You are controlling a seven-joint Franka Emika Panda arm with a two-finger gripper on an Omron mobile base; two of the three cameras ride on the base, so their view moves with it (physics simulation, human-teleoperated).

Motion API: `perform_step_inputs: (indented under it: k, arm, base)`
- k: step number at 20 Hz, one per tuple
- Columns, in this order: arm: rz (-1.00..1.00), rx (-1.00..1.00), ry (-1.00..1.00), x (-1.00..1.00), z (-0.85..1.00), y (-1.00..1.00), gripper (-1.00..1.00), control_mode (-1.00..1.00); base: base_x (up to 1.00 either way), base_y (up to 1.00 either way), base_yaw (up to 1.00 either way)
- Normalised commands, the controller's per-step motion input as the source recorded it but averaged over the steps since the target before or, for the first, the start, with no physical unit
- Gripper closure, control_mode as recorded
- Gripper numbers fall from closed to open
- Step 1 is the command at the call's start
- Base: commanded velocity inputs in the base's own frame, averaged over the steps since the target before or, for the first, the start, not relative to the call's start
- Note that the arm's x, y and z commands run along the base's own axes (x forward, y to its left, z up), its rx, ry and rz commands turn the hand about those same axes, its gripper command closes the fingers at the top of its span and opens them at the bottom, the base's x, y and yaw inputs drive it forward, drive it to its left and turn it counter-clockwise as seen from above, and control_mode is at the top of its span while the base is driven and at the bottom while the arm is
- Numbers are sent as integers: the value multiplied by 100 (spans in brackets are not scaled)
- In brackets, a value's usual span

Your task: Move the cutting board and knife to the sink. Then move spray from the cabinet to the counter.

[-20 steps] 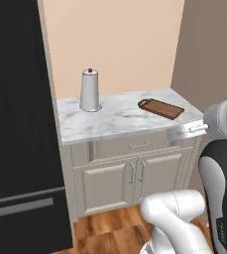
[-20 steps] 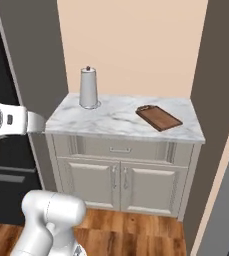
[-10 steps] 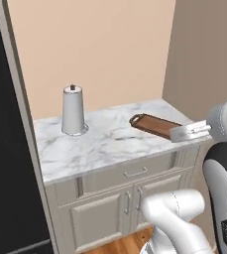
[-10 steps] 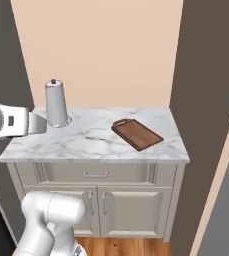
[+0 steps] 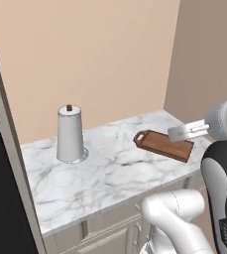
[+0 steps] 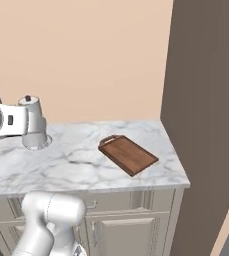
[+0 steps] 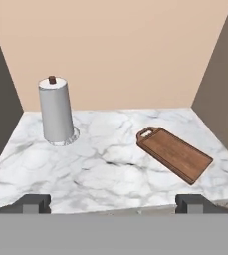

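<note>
The cutting board (image 7: 175, 154) lies flat on the right half of the white marble counter (image 7: 105, 174), with its small curved handle toward the back wall. It also appears as the cutting board (image 5: 164, 144) in the left base view and the cutting board (image 6: 128, 155) in the right base view. My gripper (image 7: 113, 204) hovers in front of the counter's near edge, open, with nothing between its fingers. In the left base view my gripper (image 5: 184, 131) stands above the board's near right end. The knife, the sink and the spray are out of view.
A white paper-towel roll (image 7: 56, 112) stands upright at the counter's back left. A tall taupe panel (image 6: 201, 100) walls in the right side, and another (image 5: 1, 198) the left. Cream drawers and doors (image 6: 136, 210) sit under the counter.
The base has driven toward the counter and to the right, so the whole scene has shifted and grown in both base views. The gripper stays open and empty.
</note>
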Motion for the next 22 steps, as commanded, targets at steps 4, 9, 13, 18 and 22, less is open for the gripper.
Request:
perform_step_inputs:
  k: [4,9,13,18,22]
  arm:
    - [0,0,0,0,0,0,-100,100]
    - [0,0,0,0,0,0,-100,100]
    - [0,0,0,0,0,0,-100,100]
    - [0,0,0,0,0,0,-100,100]
    - [0,0,0,0,0,0,-100,100]
  base:
    - [69,7,-15]
    - [64,0,-24]
    - [43,-6,-21]
    - [42,-5,-23]
    - [40,-16,-24]
